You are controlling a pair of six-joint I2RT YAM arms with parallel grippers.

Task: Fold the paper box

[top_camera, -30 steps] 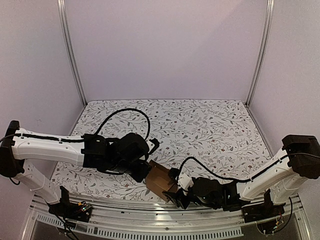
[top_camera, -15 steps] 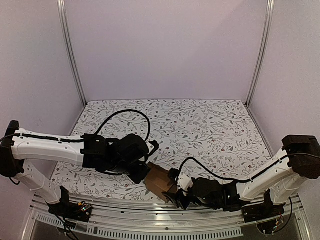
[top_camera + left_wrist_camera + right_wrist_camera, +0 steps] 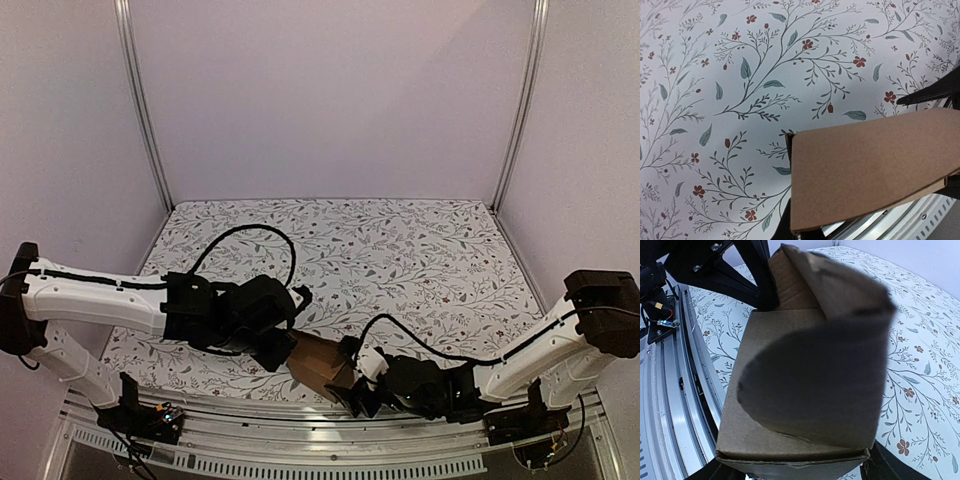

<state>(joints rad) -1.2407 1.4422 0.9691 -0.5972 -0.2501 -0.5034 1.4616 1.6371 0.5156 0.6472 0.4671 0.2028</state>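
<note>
**Box shaped, one end left to close**

The left gripper [image 3: 284, 349] has its fingers on either side of the left end of the paper box [image 3: 320, 363], clamping it. The box hangs between the arms over the near edge of the table [image 3: 400, 250], its walls standing but its inside still showing. The right gripper [image 3: 353, 386] is opening around its right end. There an end flap [image 3: 840, 305] curls loose (blurred, close to the lens), so tucking it in looks like the work left.
</note>
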